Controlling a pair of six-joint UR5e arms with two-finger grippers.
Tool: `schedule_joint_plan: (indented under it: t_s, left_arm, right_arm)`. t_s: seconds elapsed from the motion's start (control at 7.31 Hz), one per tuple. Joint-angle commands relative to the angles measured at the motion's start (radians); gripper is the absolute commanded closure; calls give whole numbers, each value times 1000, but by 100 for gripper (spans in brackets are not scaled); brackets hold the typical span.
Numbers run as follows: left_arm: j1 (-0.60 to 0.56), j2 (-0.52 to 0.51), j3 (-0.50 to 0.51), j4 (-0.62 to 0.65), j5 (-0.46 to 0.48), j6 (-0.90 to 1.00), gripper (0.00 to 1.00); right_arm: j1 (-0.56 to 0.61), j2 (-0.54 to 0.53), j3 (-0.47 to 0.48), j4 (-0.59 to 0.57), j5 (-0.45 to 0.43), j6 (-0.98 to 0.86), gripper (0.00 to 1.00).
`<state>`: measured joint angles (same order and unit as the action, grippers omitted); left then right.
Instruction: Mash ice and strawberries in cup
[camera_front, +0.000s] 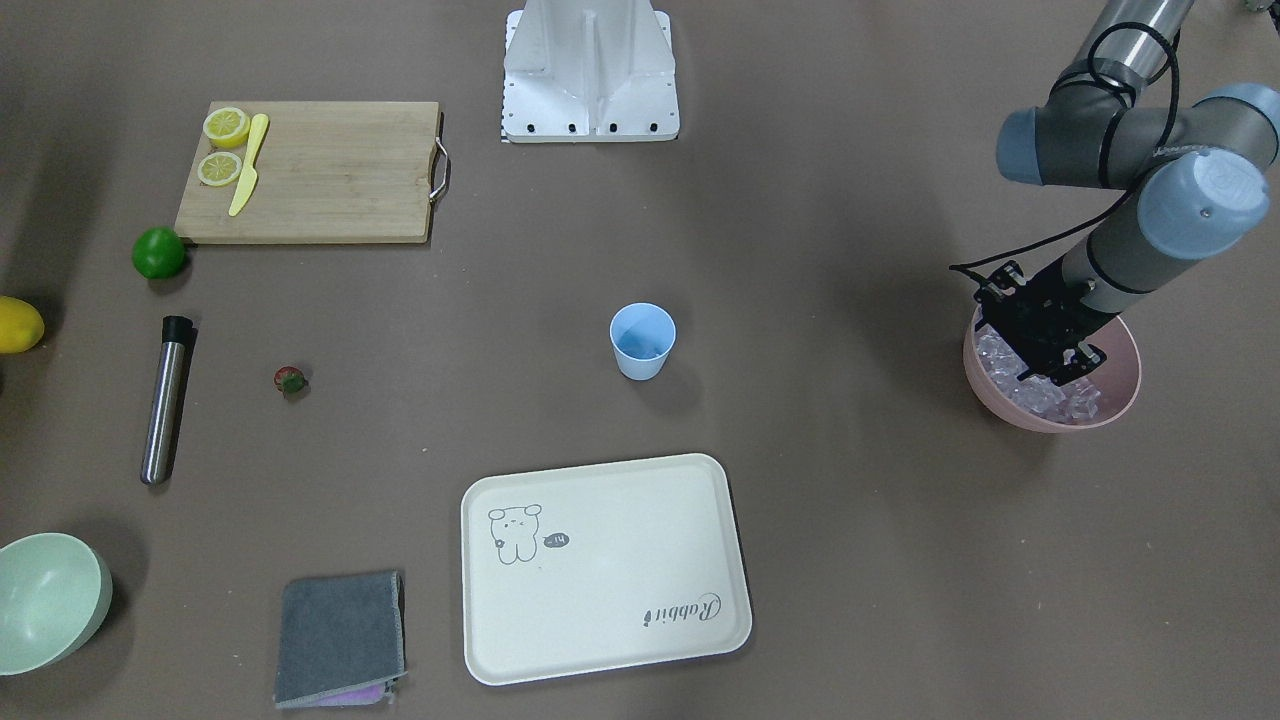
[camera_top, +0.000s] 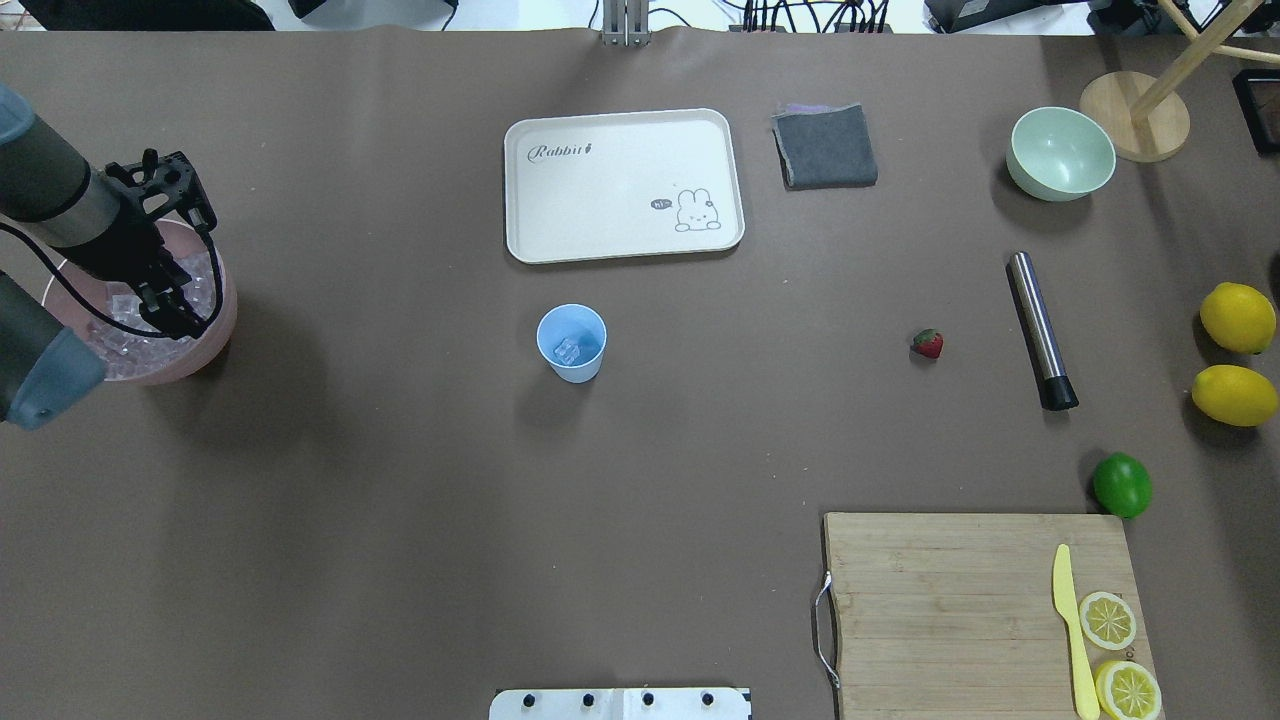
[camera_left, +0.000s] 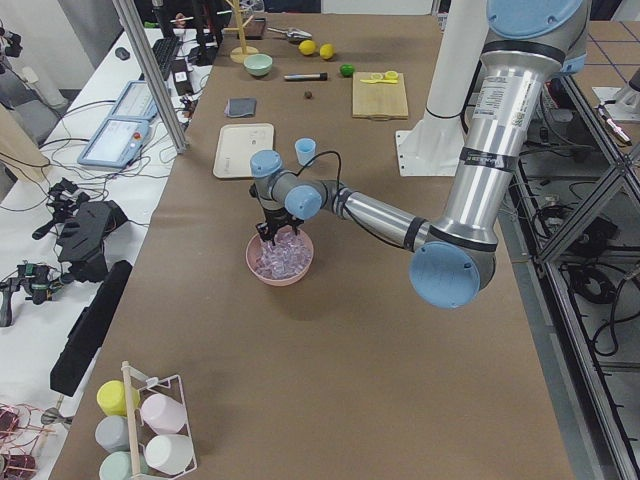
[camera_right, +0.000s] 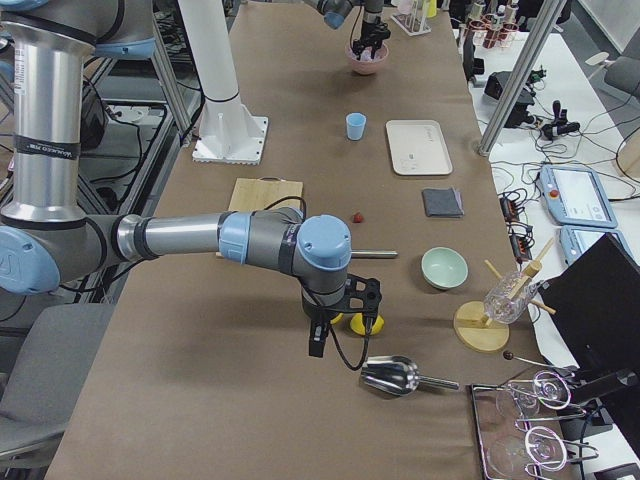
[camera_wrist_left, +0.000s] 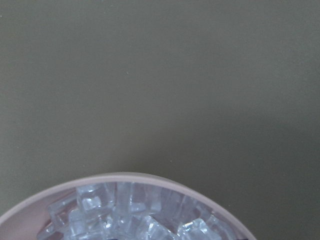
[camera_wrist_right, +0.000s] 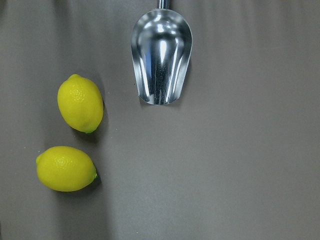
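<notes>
The light-blue cup (camera_top: 571, 345) stands upright mid-table with a clear cube of ice (camera_top: 567, 350) inside. More ice (camera_front: 1070, 400) fills a pink bowl (camera_top: 215, 340) at the table's left end. My left gripper (camera_front: 1052, 368) hangs in that bowl with its tips down among the cubes, and its fingers look spread open. The small red strawberry (camera_top: 928, 343) lies alone on the table, far right of the cup. My right gripper (camera_right: 316, 345) shows only in the exterior right view, hovering over two lemons (camera_wrist_right: 80, 102). It is open.
A cream tray (camera_top: 620, 185) and a grey cloth (camera_top: 825, 147) lie beyond the cup. A steel muddler (camera_top: 1038, 330), a pale green bowl (camera_top: 1060, 153), a lime (camera_top: 1121, 485) and a cutting board (camera_top: 950, 610) with a knife and lemon halves sit to the right. A metal scoop (camera_wrist_right: 161, 50) lies near the lemons.
</notes>
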<state>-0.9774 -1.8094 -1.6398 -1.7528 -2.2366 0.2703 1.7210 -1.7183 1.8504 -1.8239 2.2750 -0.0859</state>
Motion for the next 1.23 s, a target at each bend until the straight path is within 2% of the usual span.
schedule_joint_plan:
  t_s: [0.0, 0.14, 0.41, 0.82, 0.96, 1.09]
  left_arm:
    - [5, -8, 24, -7, 0, 1, 24]
    - [6, -8, 24, -7, 0, 0, 26]
    - [6, -8, 23, -7, 0, 0, 41]
    - [-3, -8, 14, -2, -30, 0, 42]
    - [-4, -8, 14, -1, -32, 0, 49]
    - [-4, -7, 17, -2, -31, 0, 63]
  right_arm:
    - [6, -4, 3, 0, 0, 0, 0]
    - [8, -4, 3, 0, 0, 0, 0]
    - [11, -4, 3, 0, 0, 0, 0]
    - [12, 0, 12, 0, 1, 3, 0]
    - [12, 8, 12, 0, 1, 3, 0]
    - [11, 12, 12, 0, 1, 3, 0]
